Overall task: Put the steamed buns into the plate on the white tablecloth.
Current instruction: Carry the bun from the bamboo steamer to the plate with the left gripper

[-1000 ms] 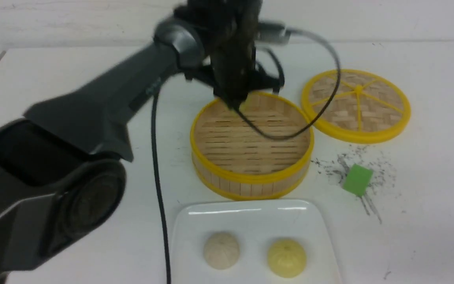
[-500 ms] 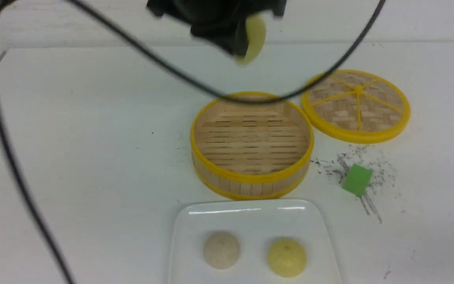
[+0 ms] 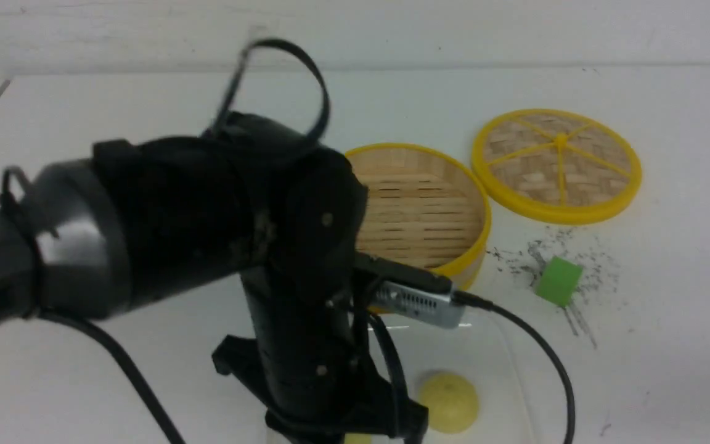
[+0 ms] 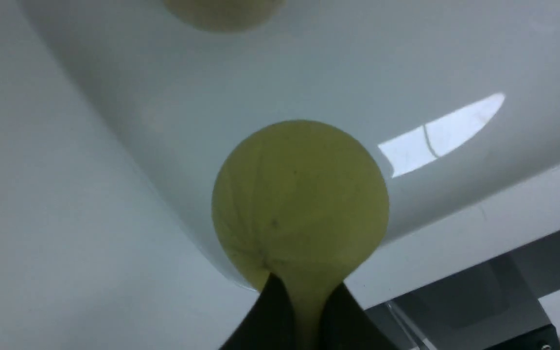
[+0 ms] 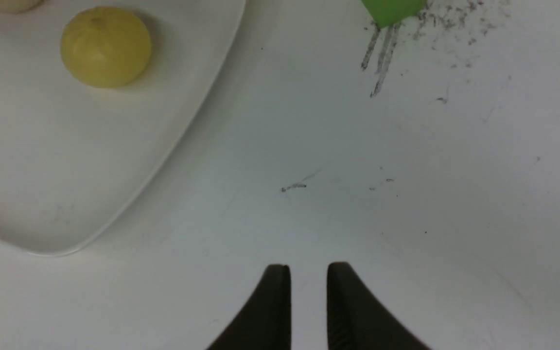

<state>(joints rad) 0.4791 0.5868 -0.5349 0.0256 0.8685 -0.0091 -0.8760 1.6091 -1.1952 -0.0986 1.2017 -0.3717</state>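
Bun point(image 4: 299, 204) pinched in our left gripper point(image 4: 302, 311) hangs over the plate point(image 4: 406, 58) rim, so we should shift inward, lower, then release gently; right gripper point(image 5: 309, 272), partly open, holds nothing.

1. Front view: the blurred left arm point(image 3: 195, 228) covers much of the plate point(image 3: 490, 364) and the left side of the bamboo steamer basket point(image 3: 429, 203).
2. Only a sliver of the held yellow bun point(image 3: 358, 439) shows at the bottom edge.
3. The beige bun point(image 4: 221, 12) is hidden in front and cut by the edge in both wrist views.
4. The green cube point(image 5: 393, 9) is cropped in the right wrist view.
5. Only the fingertips of the right gripper point(image 5: 309, 291) show.
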